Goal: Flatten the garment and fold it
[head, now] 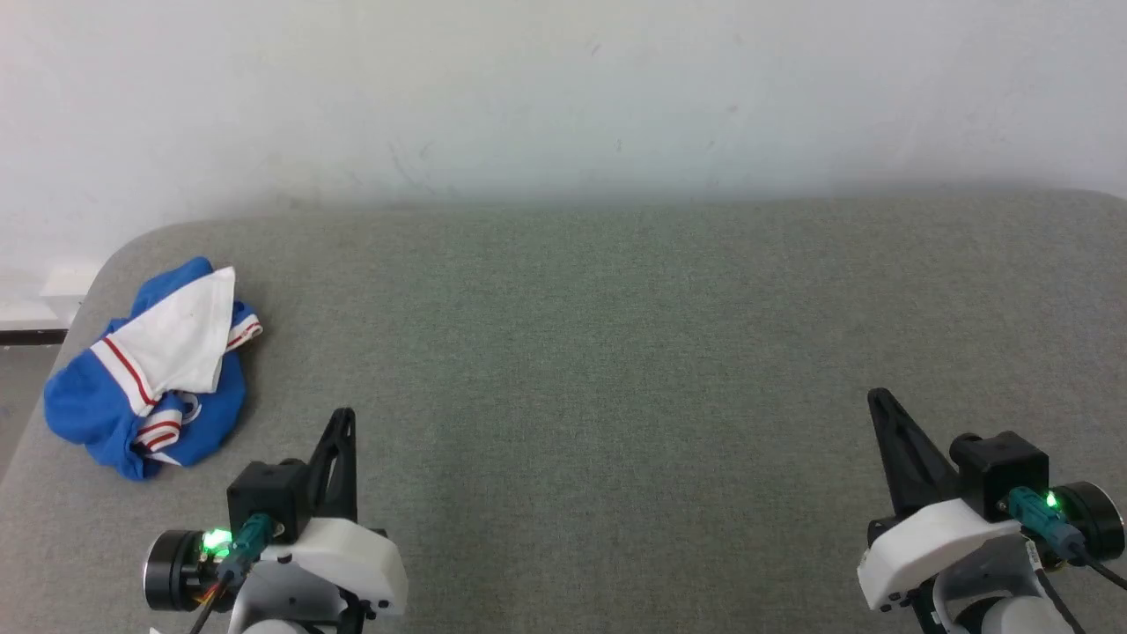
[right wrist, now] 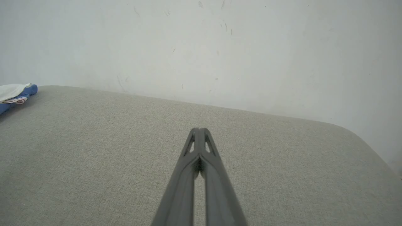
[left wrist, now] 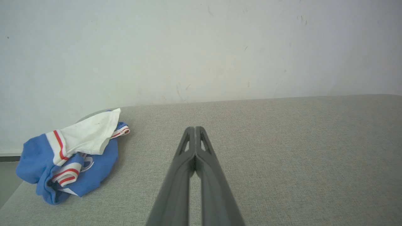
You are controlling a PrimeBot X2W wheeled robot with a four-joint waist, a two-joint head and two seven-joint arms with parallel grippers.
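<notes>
The garment lies crumpled in a heap at the far left of the grey table, blue cloth with a white sleeve and red-striped trim on top. The left wrist view has the garment at its left, and a corner of the garment peeks in at the right wrist view's left edge. My left gripper is shut and empty, a short way to the right of the heap and nearer to me. My right gripper is shut and empty at the lower right, far from the cloth.
The grey fabric-covered table spans the view, with rounded corners at far left and far right. A white wall rises right behind it. The garment sits close to the table's left edge, with floor beyond.
</notes>
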